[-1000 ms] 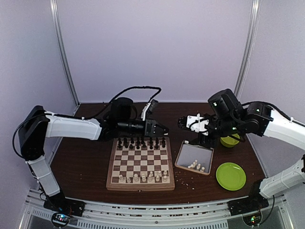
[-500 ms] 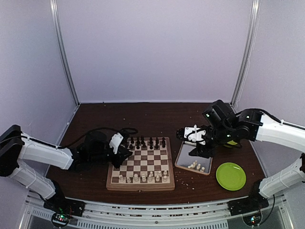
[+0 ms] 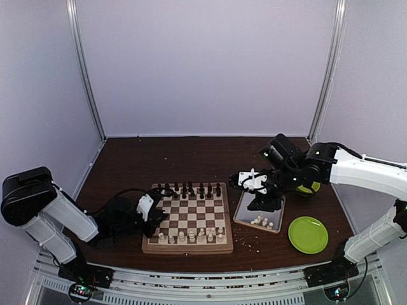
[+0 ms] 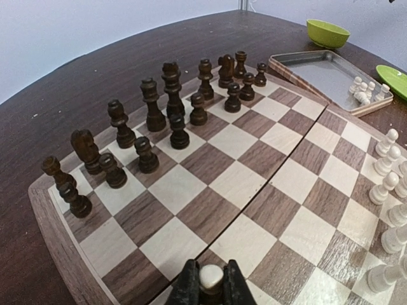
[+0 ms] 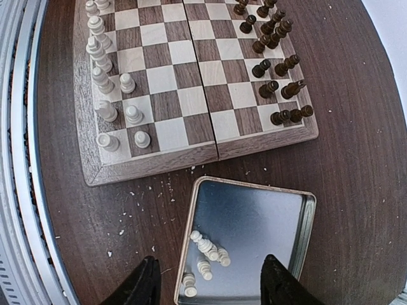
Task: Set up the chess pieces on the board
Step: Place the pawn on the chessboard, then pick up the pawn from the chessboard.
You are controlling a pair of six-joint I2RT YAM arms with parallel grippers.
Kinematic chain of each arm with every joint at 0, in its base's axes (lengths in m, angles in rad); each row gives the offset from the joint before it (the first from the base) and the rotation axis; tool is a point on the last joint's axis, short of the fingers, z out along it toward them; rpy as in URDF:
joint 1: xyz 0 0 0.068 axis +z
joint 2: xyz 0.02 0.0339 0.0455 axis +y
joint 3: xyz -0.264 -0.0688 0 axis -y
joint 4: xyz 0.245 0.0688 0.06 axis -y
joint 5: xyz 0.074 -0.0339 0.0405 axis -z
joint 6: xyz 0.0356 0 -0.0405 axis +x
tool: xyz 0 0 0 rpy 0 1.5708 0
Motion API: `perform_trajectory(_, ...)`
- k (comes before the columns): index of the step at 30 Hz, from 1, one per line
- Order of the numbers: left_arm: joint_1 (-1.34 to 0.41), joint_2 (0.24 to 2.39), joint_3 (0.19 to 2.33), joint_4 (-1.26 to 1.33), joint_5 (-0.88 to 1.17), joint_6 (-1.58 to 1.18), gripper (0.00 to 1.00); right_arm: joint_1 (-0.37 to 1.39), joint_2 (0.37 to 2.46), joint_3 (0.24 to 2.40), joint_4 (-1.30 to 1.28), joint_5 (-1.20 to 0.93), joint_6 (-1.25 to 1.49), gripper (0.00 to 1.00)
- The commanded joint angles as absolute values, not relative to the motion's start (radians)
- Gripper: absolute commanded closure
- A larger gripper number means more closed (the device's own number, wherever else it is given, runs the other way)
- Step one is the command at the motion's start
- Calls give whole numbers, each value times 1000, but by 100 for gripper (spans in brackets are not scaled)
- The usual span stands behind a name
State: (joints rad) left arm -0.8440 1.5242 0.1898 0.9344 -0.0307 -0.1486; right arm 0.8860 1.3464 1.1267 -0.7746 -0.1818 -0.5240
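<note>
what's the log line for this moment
left fingers: shut on white piece over board | right fingers: open above tray | tray: loose white pieces inside

Cream chess pieces (image 3: 181, 236) stand upright along the near rows of the checkered wooden board (image 3: 188, 215).

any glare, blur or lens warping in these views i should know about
Left wrist view: wide-angle warping bows the board rim, and the white piece pinched in the left gripper looks slightly soft. Right wrist view: the metal tray shows a pale, hazy sheen. Top view: even light, no strong glare, chess pieces small but individually visible.
</note>
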Motion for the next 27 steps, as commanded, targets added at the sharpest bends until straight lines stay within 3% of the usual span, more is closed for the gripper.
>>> perform_trajectory(1,-842,1576,174,1131,-45,-165,90,882,1376,1178,-807,-203,-514,46)
perform_trajectory(7,-843,1574,159,1125,-74,-195,67,882,1388,1177,-808,-217,-513,46)
perform_trajectory(11,-843,1482,176,1001,-80,-196,59,882,1382,1167,-807,-222,-515,46)
perform_trajectory(19,-831,1191,407,336,-93,-178,53,880,1351,1113,-773,-236,-516,45)
perform_trajectory(27,-812,1352,817,-390,-20,-251,57,801,1305,1022,-641,-243,-478,46)
